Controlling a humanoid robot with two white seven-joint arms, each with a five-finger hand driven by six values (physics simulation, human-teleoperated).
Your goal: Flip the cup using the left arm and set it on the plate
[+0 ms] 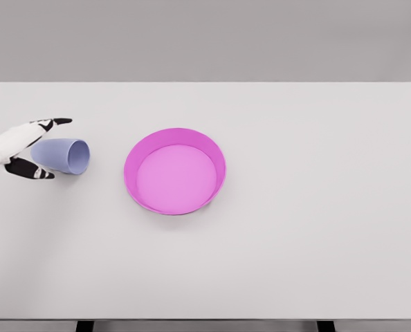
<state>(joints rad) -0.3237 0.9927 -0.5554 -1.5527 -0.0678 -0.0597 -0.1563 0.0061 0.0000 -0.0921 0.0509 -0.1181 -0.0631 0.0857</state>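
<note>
The left hand [27, 149], white with black fingertips, comes in from the left edge of the head view and is at the closed end of a small pale blue cup [62, 155] of smooth plastic-looking material. The cup lies on its side on the wide white table [316, 242], with its open mouth turned away from the hand, toward a round shallow magenta plate with a raised rim [221, 164]. One black-tipped finger [59, 122] stretches out just above the upper side of the cup, and another dark finger [34, 172] reaches under its lower side, so the cup sits between them. The fingers are spread around the body of the cup, but it is not possible to tell if they already press on it or only stand very near; no firm grasp is visible. The cup rests on the table surface and is not lifted. The plate lies further from the hand than the cup, on the far side of the cup's mouth, with a clear strip of table between the two. The inside of the plate is a lighter pink and holds nothing. Only this one arm shows in the view.
</note>
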